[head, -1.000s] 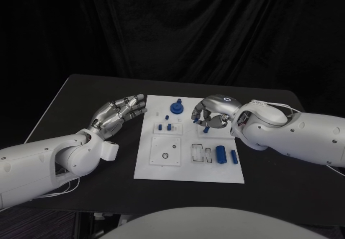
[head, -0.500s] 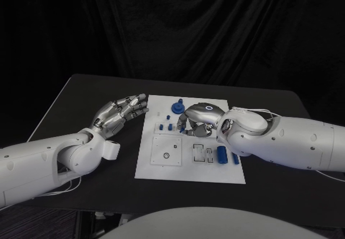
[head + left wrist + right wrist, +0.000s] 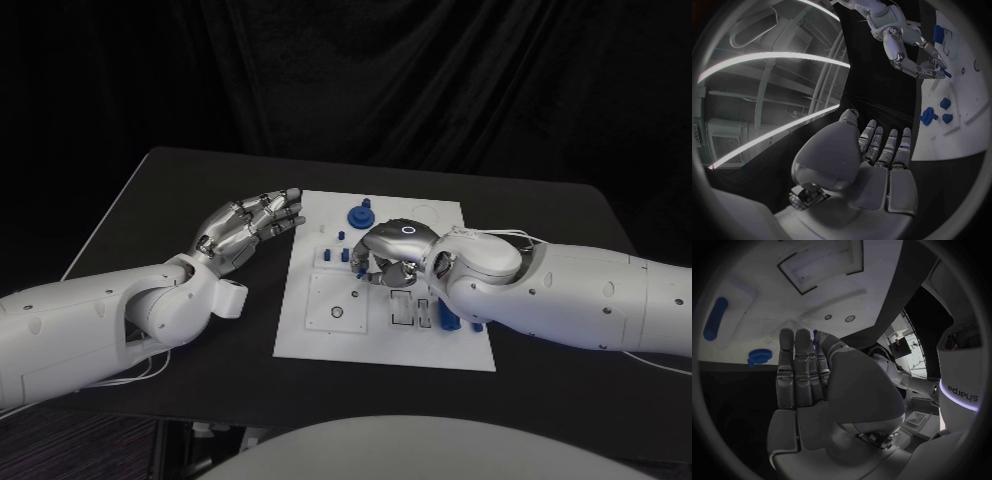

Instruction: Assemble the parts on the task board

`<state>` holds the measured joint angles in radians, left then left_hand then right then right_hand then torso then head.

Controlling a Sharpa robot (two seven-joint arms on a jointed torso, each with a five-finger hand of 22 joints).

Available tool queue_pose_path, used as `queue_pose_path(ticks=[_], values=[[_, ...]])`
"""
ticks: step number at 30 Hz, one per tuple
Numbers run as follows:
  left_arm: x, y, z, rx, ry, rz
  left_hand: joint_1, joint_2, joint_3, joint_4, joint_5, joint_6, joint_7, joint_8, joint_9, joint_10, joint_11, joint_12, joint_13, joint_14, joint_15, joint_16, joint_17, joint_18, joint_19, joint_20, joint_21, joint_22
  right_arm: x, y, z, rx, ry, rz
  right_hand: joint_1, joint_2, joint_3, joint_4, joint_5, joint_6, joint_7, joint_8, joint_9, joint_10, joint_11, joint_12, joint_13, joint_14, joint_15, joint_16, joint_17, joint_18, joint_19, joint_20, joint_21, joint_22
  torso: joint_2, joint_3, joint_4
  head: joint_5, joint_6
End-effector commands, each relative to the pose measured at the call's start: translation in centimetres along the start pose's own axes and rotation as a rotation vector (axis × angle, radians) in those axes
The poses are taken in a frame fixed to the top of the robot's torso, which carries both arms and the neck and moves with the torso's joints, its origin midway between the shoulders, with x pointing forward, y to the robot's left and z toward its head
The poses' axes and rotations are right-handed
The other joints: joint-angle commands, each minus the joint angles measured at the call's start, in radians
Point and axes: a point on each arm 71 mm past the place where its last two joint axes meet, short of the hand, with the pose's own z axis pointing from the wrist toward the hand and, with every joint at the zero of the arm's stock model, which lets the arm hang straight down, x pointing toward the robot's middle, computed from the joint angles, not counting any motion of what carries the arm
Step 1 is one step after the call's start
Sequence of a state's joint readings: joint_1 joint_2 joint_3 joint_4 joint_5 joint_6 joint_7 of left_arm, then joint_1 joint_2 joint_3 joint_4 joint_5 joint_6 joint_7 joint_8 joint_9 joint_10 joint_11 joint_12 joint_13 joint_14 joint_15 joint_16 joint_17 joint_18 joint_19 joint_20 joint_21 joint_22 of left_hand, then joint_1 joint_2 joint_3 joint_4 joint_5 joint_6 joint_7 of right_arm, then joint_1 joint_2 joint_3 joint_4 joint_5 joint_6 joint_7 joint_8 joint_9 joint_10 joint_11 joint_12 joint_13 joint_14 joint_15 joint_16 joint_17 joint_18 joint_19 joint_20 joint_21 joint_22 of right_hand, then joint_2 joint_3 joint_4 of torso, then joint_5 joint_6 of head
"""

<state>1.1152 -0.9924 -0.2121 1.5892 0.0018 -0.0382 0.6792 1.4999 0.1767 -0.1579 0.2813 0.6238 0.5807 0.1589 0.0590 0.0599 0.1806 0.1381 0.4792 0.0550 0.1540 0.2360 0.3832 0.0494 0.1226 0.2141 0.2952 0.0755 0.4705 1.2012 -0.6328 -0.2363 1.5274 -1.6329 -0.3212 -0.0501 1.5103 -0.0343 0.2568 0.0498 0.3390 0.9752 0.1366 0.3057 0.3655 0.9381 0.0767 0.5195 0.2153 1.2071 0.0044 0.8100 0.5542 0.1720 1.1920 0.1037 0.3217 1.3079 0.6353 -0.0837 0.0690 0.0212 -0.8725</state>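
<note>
The white task board [image 3: 325, 340] lies in the middle of the black table. My right hand [image 3: 387, 252] hovers over the board's middle, just right of the small blue pegs [image 3: 336, 256] standing in it. It pinches a small blue peg [image 3: 815, 334] between thumb and fingers; the left wrist view shows the same peg [image 3: 946, 74] at its fingertips. A blue gear-like knob [image 3: 358, 215] stands at the board's far edge. My left hand [image 3: 253, 225] hangs open, fingers spread, above the table beside the board's left edge, holding nothing.
A blue cylinder [image 3: 716, 319] lies in a slot on the board's right side, partly under my right forearm in the head view. A framed rectangular recess [image 3: 339, 302] with a ring sits at the board's near left. Black table surrounds the board.
My right hand has moved left across the board with the peg, from the back right to the middle by the standing pegs. The left hand has barely shifted.
</note>
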Motion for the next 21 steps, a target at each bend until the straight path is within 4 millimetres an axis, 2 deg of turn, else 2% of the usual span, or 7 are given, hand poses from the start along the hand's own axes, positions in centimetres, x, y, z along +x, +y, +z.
queue_pose_path(ticks=[1, 5, 14, 21], values=[[0.21, -0.35, 0.07, 0.058, 0.015, -0.019, 0.006, 0.001, 0.005, 0.0, 0.003, 0.005, 0.001, 0.005, 0.001, 0.001, 0.006, 0.006, 0.002, 0.002, 0.007, 0.004, 0.001, -0.008, 0.007, -0.001, 0.006, 0.001, 0.39, -0.02, -0.04, 0.019, 0.023, -0.015, -0.01, -0.002, 0.003, 0.002, -0.003, 0.001, 0.0, 0.004, 0.002, 0.006, 0.003, -0.005, -0.001, -0.01, 0.0, 0.003, 0.001, 0.007, 0.003, 0.001, 0.006, 0.02, 0.002, 0.0017, -0.0008, 0.003, 0.0], [0.21, -0.32, 0.08, 0.055, 0.017, -0.02, 0.006, 0.001, 0.005, 0.0, 0.003, 0.005, 0.001, 0.005, 0.001, 0.001, 0.006, 0.006, 0.002, 0.002, 0.007, 0.004, 0.001, -0.008, 0.007, -0.001, 0.006, 0.001, 0.62, 0.14, -0.13, 0.015, 0.029, -0.01, -0.01, -0.001, 0.004, 0.002, -0.003, 0.0, 0.0, 0.004, 0.002, 0.007, 0.003, -0.006, -0.001, -0.013, 0.0, 0.003, 0.002, 0.007, 0.001, 0.001, 0.006, 0.02, 0.002, 0.0027, -0.0009, 0.007, 0.0], [0.16, -0.25, 0.14, 0.051, 0.018, -0.02, 0.007, 0.001, 0.006, 0.0, 0.003, 0.006, 0.002, 0.005, 0.002, 0.001, 0.006, 0.007, 0.002, 0.002, 0.007, 0.004, 0.001, -0.008, 0.008, -0.001, 0.006, 0.002, 1.09, 0.4, -0.17, 0.01, 0.046, -0.004, -0.01, -0.002, 0.004, 0.001, -0.003, 0.0, 0.0, 0.003, 0.003, 0.007, 0.003, -0.006, -0.001, -0.015, 0.001, 0.004, 0.003, 0.007, 0.001, 0.002, 0.006, 0.021, 0.002, 0.0007, -0.0018, 0.003, 0.0], [0.18, -0.18, 0.23, 0.049, 0.02, -0.022, 0.007, 0.001, 0.006, 0.001, 0.002, 0.006, 0.003, 0.005, 0.001, 0.0, 0.008, 0.006, 0.001, 0.001, 0.007, 0.003, 0.001, -0.009, 0.008, -0.001, 0.006, 0.0, 1.37, 0.52, -0.2, 0.008, 0.054, 0.0, -0.01, -0.001, 0.005, 0.001, -0.003, 0.0, 0.0, 0.003, 0.003, 0.008, 0.003, -0.006, -0.001, -0.017, 0.001, 0.005, 0.004, 0.007, -0.001, 0.002, 0.005, 0.022, 0.002, 0.0014, -0.0007, -0.004, 0.0]])
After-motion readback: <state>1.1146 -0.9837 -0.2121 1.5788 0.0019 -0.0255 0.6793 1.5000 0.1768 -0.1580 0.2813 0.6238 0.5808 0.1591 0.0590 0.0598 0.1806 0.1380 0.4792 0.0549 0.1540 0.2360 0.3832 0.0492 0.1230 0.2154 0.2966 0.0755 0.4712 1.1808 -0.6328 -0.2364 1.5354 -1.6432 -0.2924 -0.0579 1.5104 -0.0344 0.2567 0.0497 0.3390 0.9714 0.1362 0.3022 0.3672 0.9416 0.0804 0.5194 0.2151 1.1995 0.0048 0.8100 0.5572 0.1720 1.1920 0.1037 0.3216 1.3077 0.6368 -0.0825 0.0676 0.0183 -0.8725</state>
